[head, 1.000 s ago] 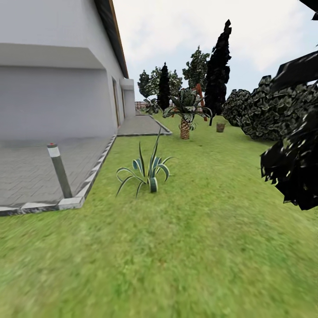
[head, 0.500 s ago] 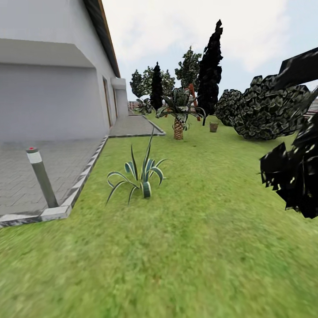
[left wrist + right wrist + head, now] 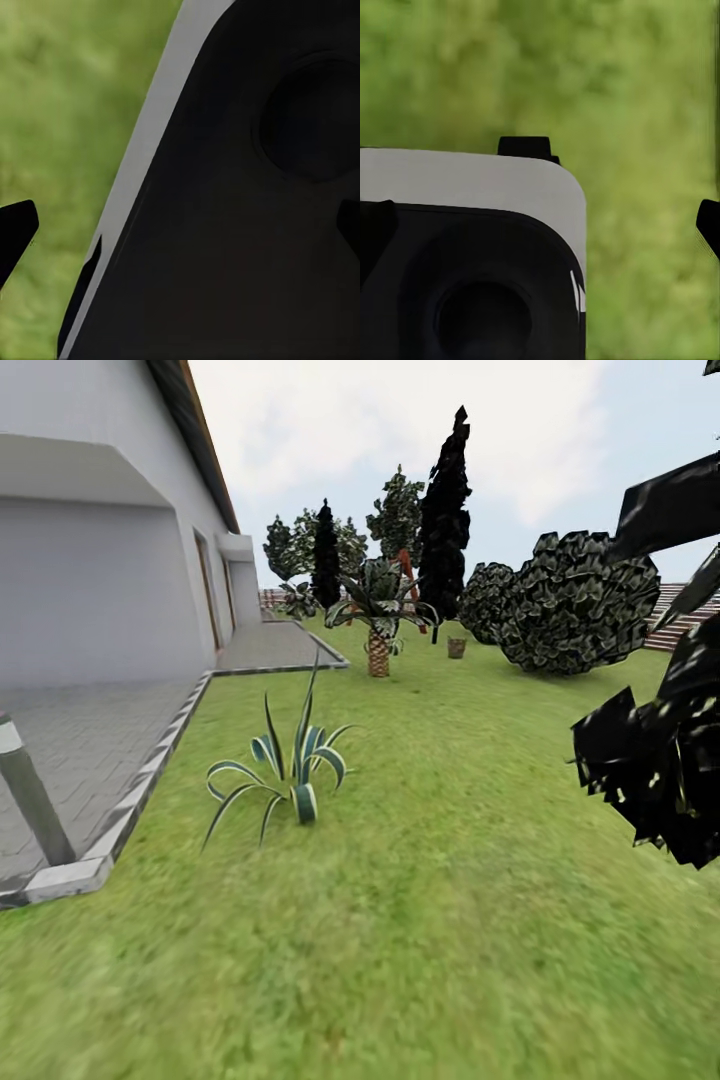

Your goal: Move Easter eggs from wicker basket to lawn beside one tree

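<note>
The lawn [image 3: 430,920] occupies the whole near ground in the head view as an open, unobstructed stretch of green grass with yellowish patches. At its left edge, a grey-and-white kerb [image 3: 120,820] separates the grass from a grey paved terrace [image 3: 80,730], and a grey bollard [image 3: 28,800] stands at the kerb's near corner. A spiky striped agave-like plant [image 3: 285,765] stands on the grass just beside the kerb. At the right edge, black blocky foliage [image 3: 655,760] overhangs the lawn, leaving a wide grass corridor between it and the plant. A white house wall [image 3: 90,560] borders the terrace. Farther along the corridor, a short palm [image 3: 378,615] with a scaly trunk stands mid-lawn, with dark rounded shrubs [image 3: 570,605] to its right. Between the two, far off, the wicker basket [image 3: 456,648] rests on the grass; it is too small to tell what it holds. Behind it rise narrow black cypress-like trees [image 3: 443,510]. Each wrist view shows blurred grass behind a dark-and-white robot body panel [image 3: 247,210], with only dark fingertip edges at the frame borders, so the opening of the left and right claws cannot be determined.
</note>
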